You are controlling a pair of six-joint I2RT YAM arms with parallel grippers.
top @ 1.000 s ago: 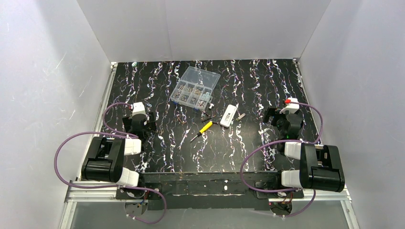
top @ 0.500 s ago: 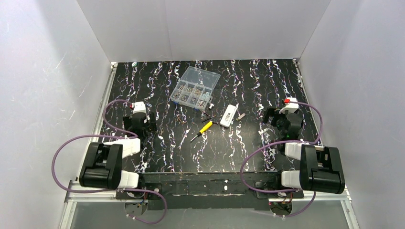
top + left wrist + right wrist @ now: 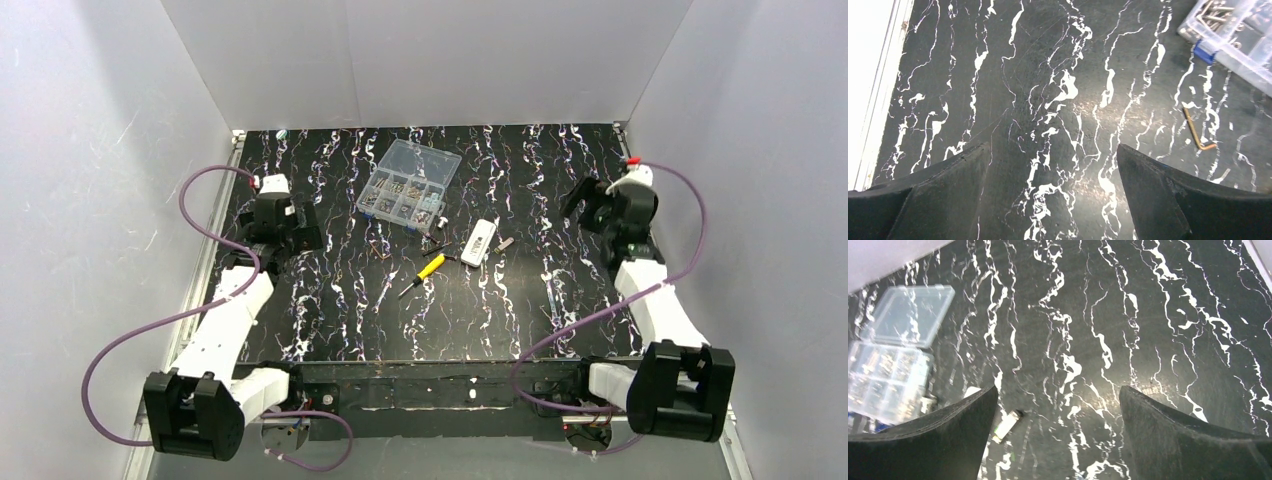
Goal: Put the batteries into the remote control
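Observation:
The slim white remote control (image 3: 479, 242) lies mid-table, just right of centre. A small battery (image 3: 505, 243) lies beside it on the right, and it also shows in the right wrist view (image 3: 1007, 424). A white corner of the remote (image 3: 970, 391) peeks out beside my right gripper's left finger. My left gripper (image 3: 306, 228) hovers over the left of the table, open and empty (image 3: 1052, 150). My right gripper (image 3: 582, 203) hovers at the right, open and empty (image 3: 1058, 390), with the battery low between its fingers.
A clear compartment box (image 3: 408, 184) with its lid open sits behind the remote; it shows in both wrist views (image 3: 1233, 30) (image 3: 893, 355). A yellow-handled screwdriver (image 3: 425, 270) lies left of the remote. A brass hex key (image 3: 1195, 132) lies near the box. White walls enclose the table.
Both arms have unfolded and reached out from near their bases. The left gripper moved up and farther back, the right gripper farther back and right. The table objects have not moved.

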